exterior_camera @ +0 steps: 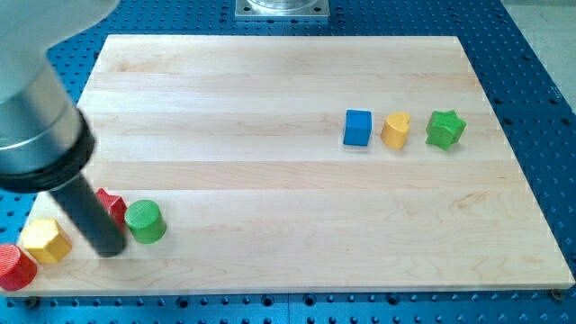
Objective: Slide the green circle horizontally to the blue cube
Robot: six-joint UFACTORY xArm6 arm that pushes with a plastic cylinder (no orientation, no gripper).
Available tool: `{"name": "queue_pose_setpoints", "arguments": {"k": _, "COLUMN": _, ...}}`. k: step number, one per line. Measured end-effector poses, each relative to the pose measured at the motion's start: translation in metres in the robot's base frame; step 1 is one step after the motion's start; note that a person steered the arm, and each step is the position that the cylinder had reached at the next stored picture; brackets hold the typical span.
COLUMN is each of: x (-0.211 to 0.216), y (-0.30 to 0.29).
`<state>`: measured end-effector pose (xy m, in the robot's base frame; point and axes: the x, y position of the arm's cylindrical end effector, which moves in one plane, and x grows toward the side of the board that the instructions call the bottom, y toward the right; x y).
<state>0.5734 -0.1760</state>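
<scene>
Camera view shows the green circle (145, 221) at the near left of the tabletop (270, 81), a short green cylinder standing on its flat face, with a round top and a smooth painted side. It looks like a small, light, stiff piece; I judge it will slide easily on the pale wood and will not bend or break. Because the side is round, a push away from its middle could make it roll off sideways — so contact should be on its left side, at the centre.

No claw exists on this arm, so nothing opens or closes and nothing is held; the rod only pushes. My tip (109, 250) is just left of the green circle, touching it or nearly so.

Behind the rod a red block (112, 203) is partly hidden. Further left lie a yellow hexagon (45, 239) and a red cylinder (13, 266).

The blue cube (357, 128) sits far to the right and further back, with a yellow heart-like block (395, 130) and a green star (445, 129) beside it — well apart from the circle.
</scene>
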Motion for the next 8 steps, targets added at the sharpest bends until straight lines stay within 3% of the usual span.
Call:
{"name": "queue_pose_setpoints", "arguments": {"k": 2, "x": -0.032, "y": 0.101}}
{"name": "queue_pose_setpoints", "arguments": {"k": 3, "x": -0.041, "y": 0.101}}
{"name": "queue_pose_setpoints", "arguments": {"k": 4, "x": -0.001, "y": 0.116}}
{"name": "queue_pose_setpoints", "arguments": {"k": 6, "x": -0.036, "y": 0.065}}
{"name": "queue_pose_setpoints", "arguments": {"k": 8, "x": -0.114, "y": 0.071}}
